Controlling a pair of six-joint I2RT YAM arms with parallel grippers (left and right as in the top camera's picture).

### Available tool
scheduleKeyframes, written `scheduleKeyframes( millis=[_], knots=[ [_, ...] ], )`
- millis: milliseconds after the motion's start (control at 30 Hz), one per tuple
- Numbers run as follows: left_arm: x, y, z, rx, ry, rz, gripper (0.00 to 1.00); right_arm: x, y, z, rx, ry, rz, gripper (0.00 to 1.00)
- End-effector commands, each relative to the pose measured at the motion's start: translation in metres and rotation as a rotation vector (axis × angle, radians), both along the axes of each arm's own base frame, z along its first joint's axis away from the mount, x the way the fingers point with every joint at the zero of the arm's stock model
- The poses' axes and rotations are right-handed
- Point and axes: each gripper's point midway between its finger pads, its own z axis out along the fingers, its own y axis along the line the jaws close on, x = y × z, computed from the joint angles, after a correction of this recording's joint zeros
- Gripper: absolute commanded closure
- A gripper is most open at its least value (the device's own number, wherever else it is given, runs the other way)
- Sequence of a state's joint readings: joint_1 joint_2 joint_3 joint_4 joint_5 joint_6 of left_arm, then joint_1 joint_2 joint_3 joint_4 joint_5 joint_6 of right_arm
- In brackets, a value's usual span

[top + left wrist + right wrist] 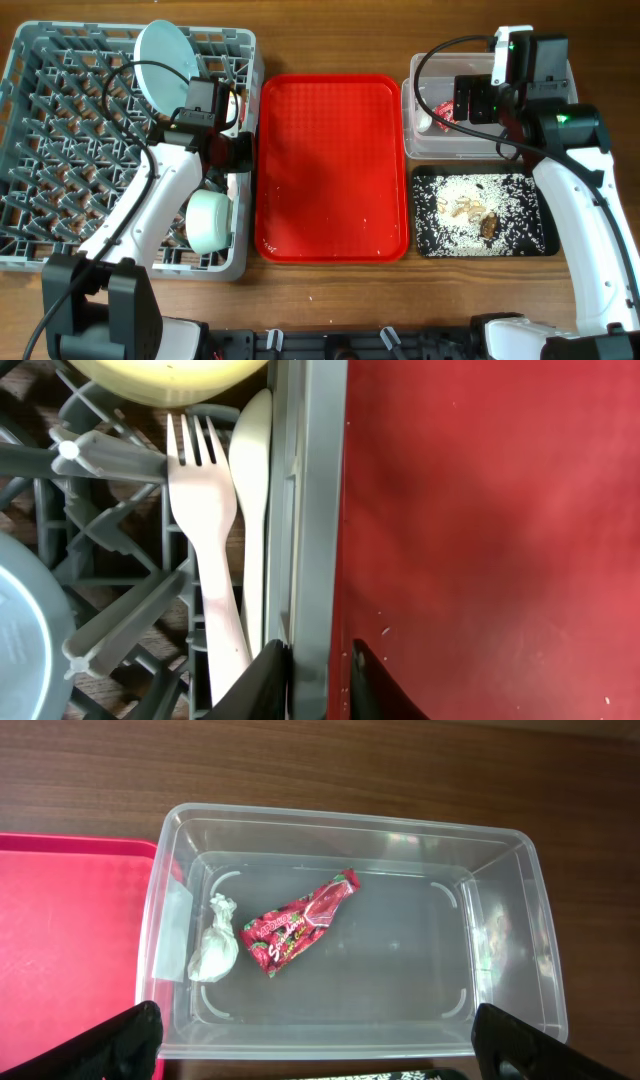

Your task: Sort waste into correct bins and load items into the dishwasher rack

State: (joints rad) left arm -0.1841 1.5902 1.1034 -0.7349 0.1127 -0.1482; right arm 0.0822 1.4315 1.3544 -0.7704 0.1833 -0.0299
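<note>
The grey dishwasher rack [60, 120] holds an upright light blue plate [165, 60] and a mint green bowl [210, 220]. In the left wrist view a white fork [205, 530] and knife [250, 510] lie side by side inside the rack's right wall [315, 510], below the yellow cup [170, 375]. My left gripper [320, 680] is narrowly open and empty, its fingers on either side of that wall. My right gripper [320, 1040] is wide open above the clear tub [350, 815], which holds the red wrapper [300, 920] and white tissue [215, 950].
The flat red serving tray [330, 160] lies between the rack and the bins. The black tray [545, 240] in front of the tub holds rice-like scraps [465, 210]. A pale blue round rim [25, 630] shows at the left wrist view's lower left.
</note>
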Motion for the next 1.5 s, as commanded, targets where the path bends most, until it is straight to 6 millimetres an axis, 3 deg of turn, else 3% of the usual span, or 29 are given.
scheduleKeyframes(
  millis=[0,300,400,467,500,533,700,833,967,1067,1167,1333,1467],
  knots=[
    [0.003,-0.007,-0.003,-0.033,-0.001,0.02,0.81,0.001,0.0,-0.002,0.008,0.002,-0.003,0.0],
    [0.006,-0.008,-0.002,-0.039,-0.013,0.026,0.78,0.0,0.0,-0.001,0.008,0.002,-0.003,0.0],
    [0.008,-0.009,0.001,-0.042,-0.024,0.026,0.57,0.0,0.0,-0.001,0.007,0.002,-0.003,0.0],
    [0.012,-0.01,0.01,-0.046,-0.048,0.026,0.36,0.0,0.0,-0.001,0.007,0.002,-0.003,0.0],
    [0.016,-0.01,0.023,-0.053,-0.082,0.025,0.11,0.0,0.0,-0.001,0.008,0.002,-0.003,0.0],
    [0.021,-0.011,0.044,-0.064,-0.135,0.024,0.0,0.0,0.0,-0.001,0.008,0.002,-0.003,0.0],
    [0.026,-0.012,0.133,-0.117,-0.392,0.021,0.0,-0.004,0.0,0.01,0.01,-0.028,-0.003,0.0],
    [0.016,-0.01,0.162,-0.134,-0.47,0.018,0.0,-0.023,-0.002,0.052,0.02,-0.147,-0.002,0.0],
    [0.016,-0.01,0.164,-0.135,-0.474,0.018,0.0,-0.064,-0.005,0.118,0.036,-0.346,-0.001,0.0],
    [0.016,-0.01,0.164,-0.135,-0.474,0.018,0.0,-0.121,-0.01,0.178,0.053,-0.558,-0.001,0.01],
    [0.016,-0.01,0.164,-0.135,-0.474,0.018,0.0,-0.174,-0.014,0.215,0.066,-0.721,0.0,0.0],
    [0.016,-0.01,0.164,-0.135,-0.474,0.018,0.0,-0.248,-0.02,0.247,0.082,-0.924,0.0,0.0],
    [0.016,-0.01,0.164,-0.135,-0.474,0.018,0.0,-0.297,-0.026,0.243,0.075,-0.995,-0.007,0.0]
  ],
)
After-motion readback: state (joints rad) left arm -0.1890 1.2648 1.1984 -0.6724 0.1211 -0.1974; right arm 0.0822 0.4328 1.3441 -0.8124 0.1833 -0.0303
